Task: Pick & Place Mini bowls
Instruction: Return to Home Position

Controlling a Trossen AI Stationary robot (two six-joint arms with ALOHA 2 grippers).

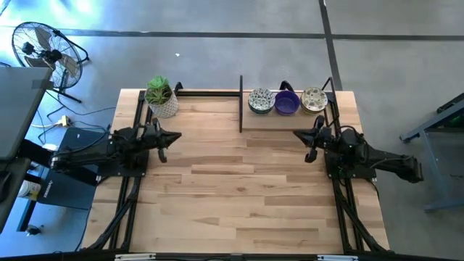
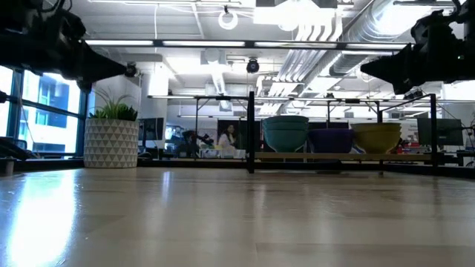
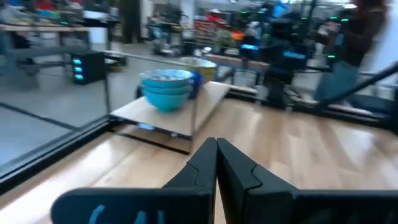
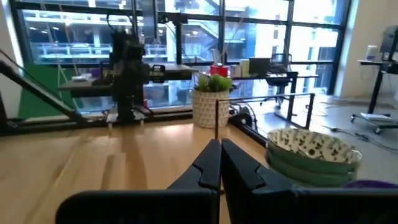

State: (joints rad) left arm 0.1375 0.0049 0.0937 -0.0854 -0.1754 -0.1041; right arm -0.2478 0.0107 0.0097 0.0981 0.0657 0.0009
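Three groups of mini bowls stand side by side on a low wooden shelf point(image 1: 279, 120) at the table's far right: a speckled floral one point(image 1: 261, 101), a purple one point(image 1: 287, 102) and a cream speckled one point(image 1: 313, 99). In the low view they show as stacks point(image 2: 286, 133), point(image 2: 330, 139), point(image 2: 381, 136). My left gripper point(image 1: 177, 136) hovers at the table's left, pointing level toward the right, shut and empty point(image 3: 216, 144). My right gripper point(image 1: 296, 133) hovers just in front of the shelf, pointing left, shut and empty point(image 4: 220, 144); the cream bowl stack point(image 4: 313, 152) is beside it.
A white patterned pot with a green plant point(image 1: 162, 98) stands at the far left of the table. A black upright post point(image 1: 241, 101) and a thin black frame bound the shelf. The bare wooden tabletop point(image 1: 239, 196) spreads between and in front of the arms. A fan point(image 1: 43, 51) stands on the floor.
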